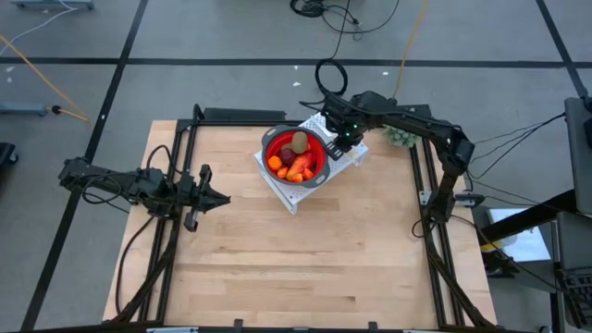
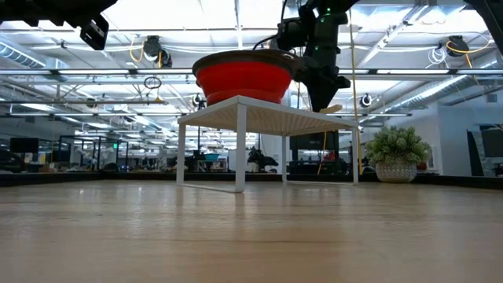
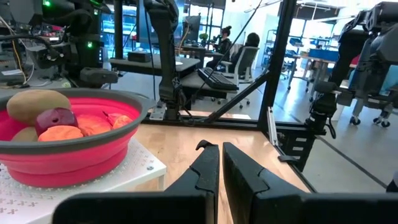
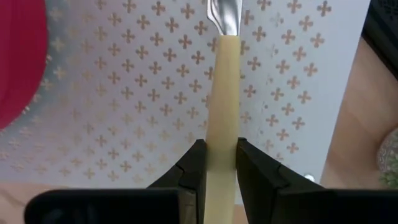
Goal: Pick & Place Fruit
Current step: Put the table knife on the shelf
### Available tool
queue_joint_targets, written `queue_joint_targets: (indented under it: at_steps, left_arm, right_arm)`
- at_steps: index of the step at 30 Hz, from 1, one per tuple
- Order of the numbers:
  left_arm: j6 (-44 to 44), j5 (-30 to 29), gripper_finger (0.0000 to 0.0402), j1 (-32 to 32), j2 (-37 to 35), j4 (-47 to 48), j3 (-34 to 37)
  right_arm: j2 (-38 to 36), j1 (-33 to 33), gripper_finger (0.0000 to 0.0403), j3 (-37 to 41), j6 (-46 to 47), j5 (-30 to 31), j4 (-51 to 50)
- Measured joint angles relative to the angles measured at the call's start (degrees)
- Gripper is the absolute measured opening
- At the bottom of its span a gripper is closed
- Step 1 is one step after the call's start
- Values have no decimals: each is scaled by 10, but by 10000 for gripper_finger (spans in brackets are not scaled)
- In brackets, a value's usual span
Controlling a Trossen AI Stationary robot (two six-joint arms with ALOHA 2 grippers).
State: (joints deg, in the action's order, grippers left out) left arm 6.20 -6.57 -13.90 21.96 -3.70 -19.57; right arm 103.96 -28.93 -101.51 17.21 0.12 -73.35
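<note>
The right claw (image 4: 217, 163) is clamping the pale-handled knife (image 4: 222, 99) on the white perforated stand (image 1: 344, 159), the left claw (image 3: 221, 163) is waiting clenched over the wooden tabletop (image 1: 305, 259), while the light, hard, likely slippery plastic toy fruit (image 1: 295, 161) is sitting in the red collapsible bowl (image 1: 319, 166), best pinched across each piece's middle.

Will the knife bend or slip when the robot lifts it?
The knife looks stiff, so it probably won't bend. The right gripper pinches its smooth pale handle near one end, so it might tilt or slip a little. It seems light.
</note>
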Motion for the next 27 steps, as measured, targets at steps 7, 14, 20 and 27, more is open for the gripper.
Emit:
queue_joint_targets:
  at_steps: [7,14,20,27]
  left_arm:
    - [1,0,19,0,0,0,0]
    - [1,0,19,0,0,0,0]
    - [0,0,19,0,0,0,0]
    - [0,0,19,0,0,0,0]
  right_arm:
    - [0,1,57,0,14,-2,-11]
    - [0,1,57,0,29,-2,-19]
    - [0,1,63,0,41,-2,-19]
    - [0,1,63,0,57,0,-17]
